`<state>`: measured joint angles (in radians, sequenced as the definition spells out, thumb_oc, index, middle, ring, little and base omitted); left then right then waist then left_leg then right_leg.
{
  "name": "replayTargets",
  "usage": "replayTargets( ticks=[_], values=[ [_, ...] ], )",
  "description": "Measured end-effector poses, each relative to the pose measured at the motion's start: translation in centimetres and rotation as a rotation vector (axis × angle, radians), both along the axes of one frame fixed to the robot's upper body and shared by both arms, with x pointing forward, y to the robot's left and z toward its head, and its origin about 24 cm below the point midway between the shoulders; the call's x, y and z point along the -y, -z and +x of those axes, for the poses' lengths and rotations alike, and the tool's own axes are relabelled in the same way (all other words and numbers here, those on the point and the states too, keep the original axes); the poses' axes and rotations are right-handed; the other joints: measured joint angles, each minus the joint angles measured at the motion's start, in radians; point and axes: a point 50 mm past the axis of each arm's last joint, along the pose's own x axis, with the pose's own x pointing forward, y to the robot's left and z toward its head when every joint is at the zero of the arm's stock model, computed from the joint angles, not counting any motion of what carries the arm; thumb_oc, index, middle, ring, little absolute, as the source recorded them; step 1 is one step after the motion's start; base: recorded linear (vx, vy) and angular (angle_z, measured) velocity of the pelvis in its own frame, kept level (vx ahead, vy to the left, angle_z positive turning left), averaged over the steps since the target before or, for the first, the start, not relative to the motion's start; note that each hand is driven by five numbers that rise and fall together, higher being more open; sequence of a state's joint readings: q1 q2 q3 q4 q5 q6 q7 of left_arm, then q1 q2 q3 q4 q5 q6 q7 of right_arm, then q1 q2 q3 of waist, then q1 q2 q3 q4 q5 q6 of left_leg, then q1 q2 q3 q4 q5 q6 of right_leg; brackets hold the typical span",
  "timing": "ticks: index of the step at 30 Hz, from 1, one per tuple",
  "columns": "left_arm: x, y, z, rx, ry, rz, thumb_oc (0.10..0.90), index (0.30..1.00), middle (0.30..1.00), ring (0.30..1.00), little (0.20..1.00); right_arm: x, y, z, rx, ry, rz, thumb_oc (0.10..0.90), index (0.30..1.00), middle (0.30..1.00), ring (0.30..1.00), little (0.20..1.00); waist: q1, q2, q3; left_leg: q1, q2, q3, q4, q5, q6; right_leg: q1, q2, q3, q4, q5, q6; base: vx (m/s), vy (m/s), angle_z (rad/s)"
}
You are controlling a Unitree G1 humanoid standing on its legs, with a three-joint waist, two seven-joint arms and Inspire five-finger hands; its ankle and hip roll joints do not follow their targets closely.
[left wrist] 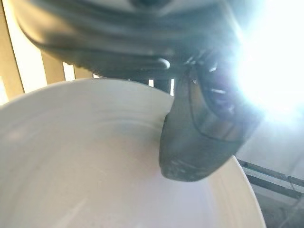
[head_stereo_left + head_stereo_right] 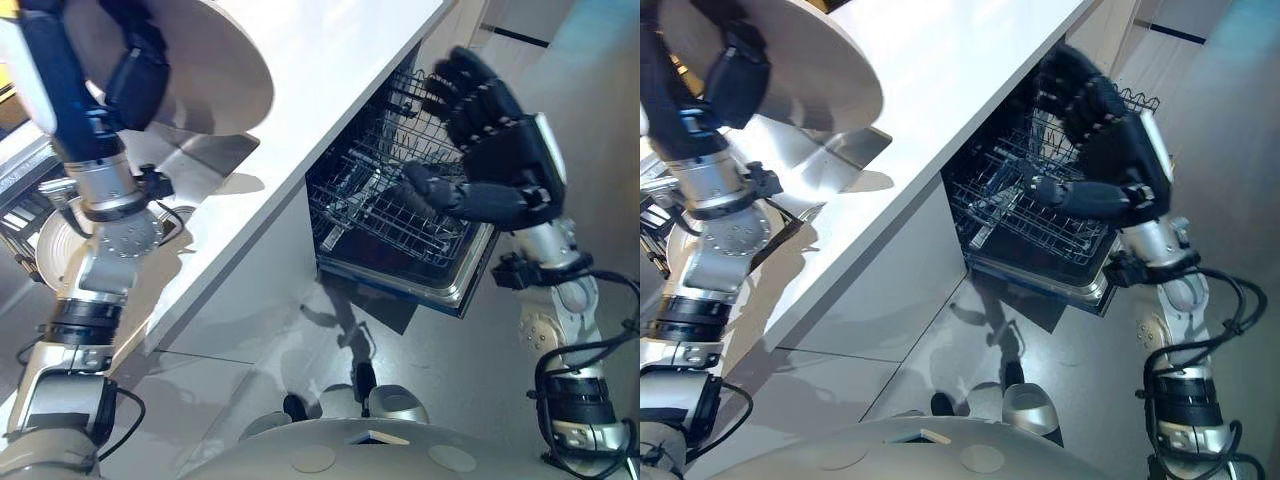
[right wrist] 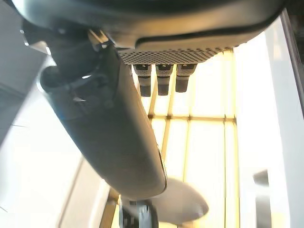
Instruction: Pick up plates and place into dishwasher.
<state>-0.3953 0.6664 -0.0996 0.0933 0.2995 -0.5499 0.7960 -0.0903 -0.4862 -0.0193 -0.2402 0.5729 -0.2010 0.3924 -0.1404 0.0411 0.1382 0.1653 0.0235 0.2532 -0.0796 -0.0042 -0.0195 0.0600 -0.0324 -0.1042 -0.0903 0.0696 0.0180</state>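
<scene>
plate: top edge cut by the frame; near rim hidden behind left hand
left hand fingers: hidden behind the plate, only the thumb shows on its face
second plate: beside the worktop, mostly hidden behind the left arm
dishwasher: interior hidden under the worktop; rack partly covered by right hand
glare: washes out the area beside the thumb in the left wrist view

A long white counter runs past the fingers of my left hand, with a plain white cabinet front under it. Beside the open dishwasher the floor is smooth and grey, and it shines a bit. Past my right fingers I see warm yellow light between pale wooden slats.
</scene>
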Motion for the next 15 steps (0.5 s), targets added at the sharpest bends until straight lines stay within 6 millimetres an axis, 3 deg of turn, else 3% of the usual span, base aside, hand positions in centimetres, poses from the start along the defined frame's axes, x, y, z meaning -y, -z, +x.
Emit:
replayTargets(
  ticks=[5, 15],
  values=[
    [1.5, 0.7, 0.3, -0.019, 0.046, -0.008, 0.1, 0.3, 0.3, 0.3, 0.2, -1.7, 0.9, 0.8, -0.093, -0.038, -0.008, 0.8, 0.9, 0.9, 0.9, 0.9, 0.019, 0.0, 0.0, -0.001, 0.007, -0.011, 0.0, 0.001, -0.002, 0.005, 0.002, -0.018, 0.0, 0.001, -0.001, 0.01, -0.011, 0.05],
    [4.5, 2.6, 1.0, -0.096, 0.143, -0.037, 0.1, 0.3, 0.3, 0.3, 0.2, -4.7, -0.1, 2.4, -0.07, -0.014, 0.032, 0.8, 0.9, 0.9, 0.9, 0.9, 0.037, 0.0, 0.0, 0.004, 0.007, -0.02, 0.0, 0.001, -0.002, 0.015, 0.001, -0.027, 0.0, 0.001, -0.001, 0.01, -0.003, 0.02]
  ],
)
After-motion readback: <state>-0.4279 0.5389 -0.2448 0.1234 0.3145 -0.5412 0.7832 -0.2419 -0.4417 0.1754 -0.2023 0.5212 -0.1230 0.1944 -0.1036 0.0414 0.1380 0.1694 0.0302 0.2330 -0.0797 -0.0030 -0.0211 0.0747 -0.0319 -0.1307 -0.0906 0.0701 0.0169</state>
